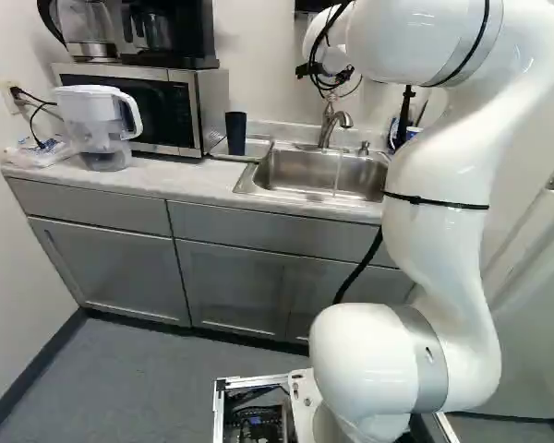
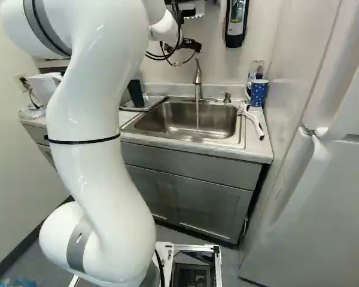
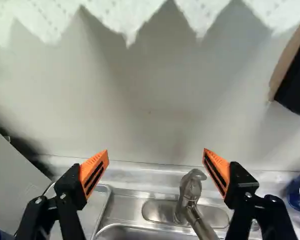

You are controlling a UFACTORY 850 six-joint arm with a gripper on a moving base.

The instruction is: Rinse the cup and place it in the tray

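In the right base view my gripper (image 2: 190,45) hangs above the faucet (image 2: 198,81). In the wrist view the gripper (image 3: 156,155) is open, with nothing between its orange pads; the faucet (image 3: 190,192) rises below and between them. A dark cup (image 1: 235,132) stands upright on the tray (image 2: 154,103), left of the sink (image 2: 167,119) and apart from the gripper. The cup's inside is hidden. A thin stream of water (image 2: 197,116) falls from the faucet into the basin.
Right of the sink are a blue dotted mug (image 2: 259,92) and a white-handled brush (image 2: 254,122). A water pitcher (image 1: 97,125) and a microwave (image 1: 180,106) stand left on the counter. A dispenser (image 2: 236,23) hangs on the wall; a refrigerator (image 2: 323,203) stands at the right.
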